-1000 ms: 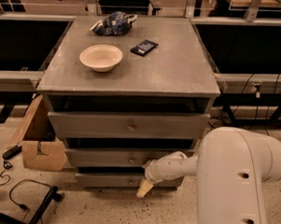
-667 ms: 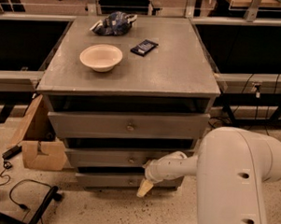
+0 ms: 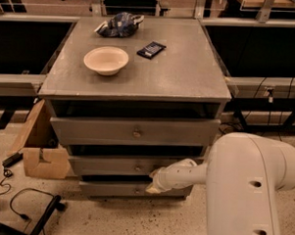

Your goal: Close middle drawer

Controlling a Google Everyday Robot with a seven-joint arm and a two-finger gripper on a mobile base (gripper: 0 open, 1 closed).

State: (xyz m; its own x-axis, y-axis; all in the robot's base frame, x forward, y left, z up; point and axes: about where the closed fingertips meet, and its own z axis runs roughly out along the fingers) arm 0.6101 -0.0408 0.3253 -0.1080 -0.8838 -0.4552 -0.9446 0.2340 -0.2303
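**Gripper at the front of the middle drawer; I cannot tell whether it is open or closed.**

I see the cream-tipped gripper on the white arm, which reaches in from the right. It sits low against the near face of the grey wooden cabinet, at the lower edge of the middle drawer, just right of that drawer's small round metal knob. I cannot tell whether it touches. The middle drawer is the shallow grey one between the taller top drawer and the bottom drawer, and a dark strip shows above its front panel. On the cabinet top stand a cream round bowl, a flat black rectangular object and, at the far edge, a crumpled blue bag. A brown cardboard box sits on the floor to the left.
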